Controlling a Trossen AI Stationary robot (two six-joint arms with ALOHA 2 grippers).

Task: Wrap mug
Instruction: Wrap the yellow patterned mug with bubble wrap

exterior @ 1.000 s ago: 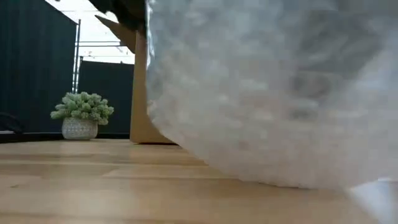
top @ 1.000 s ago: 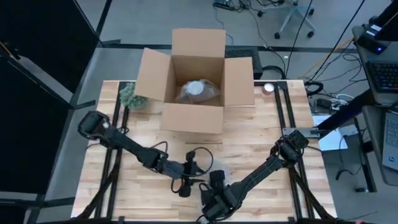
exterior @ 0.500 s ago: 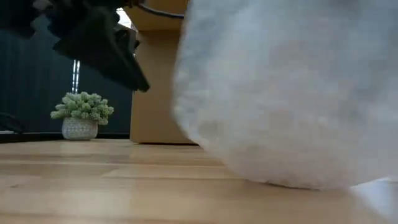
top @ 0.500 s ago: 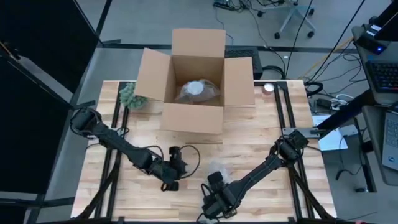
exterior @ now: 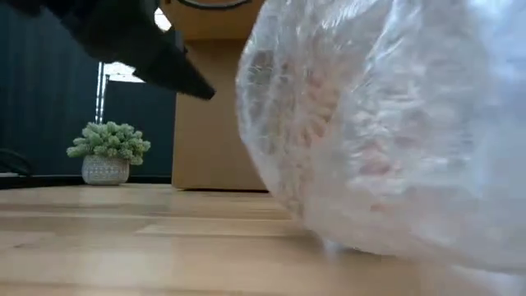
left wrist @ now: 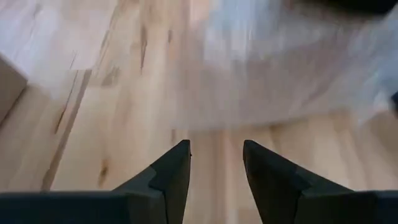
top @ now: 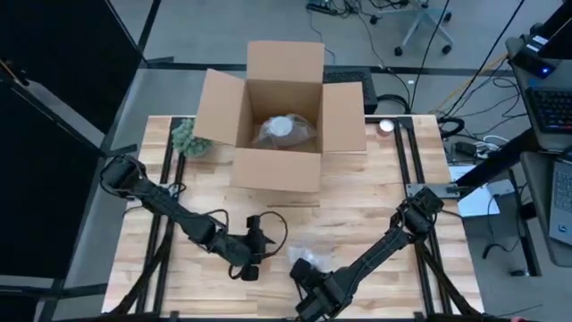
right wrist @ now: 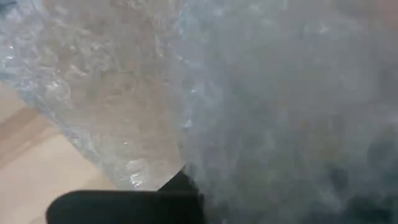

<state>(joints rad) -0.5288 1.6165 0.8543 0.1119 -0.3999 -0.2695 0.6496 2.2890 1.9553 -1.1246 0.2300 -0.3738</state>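
Note:
A bundle of clear bubble wrap [top: 306,259] lies on the wooden table near its front edge and fills about the right half of the low view [exterior: 386,140]. The mug is hidden inside it, apart from a faint tan tint through the wrap. My right gripper [top: 310,277] is at the bundle's near side, and wrap covers most of the right wrist view [right wrist: 261,93]. My left gripper [top: 261,246] hovers open just left of the bundle, its fingers [left wrist: 216,146] pointing at it with bare table between them. It touches nothing. My right gripper has the bubble wrap at the bundle's near side [right wrist: 186,162]. The wrap drapes over the fingers and only one dark finger [right wrist: 143,199] shows, so the kind of hold and the number of layers are hidden. The bundle's underside rests on the table.
An open cardboard box [top: 281,107] stands at the table's far middle with a wrapped item [top: 284,130] inside. A small potted plant [top: 185,137] sits left of the box [exterior: 107,152]. Bare wood lies between the box and the bundle.
My left gripper has let go of the bundle, drawn away toward the table's left and lifted a little. My right gripper has shifted toward the near edge, and the wrapped bundle has slid slightly that way, staying on the table.

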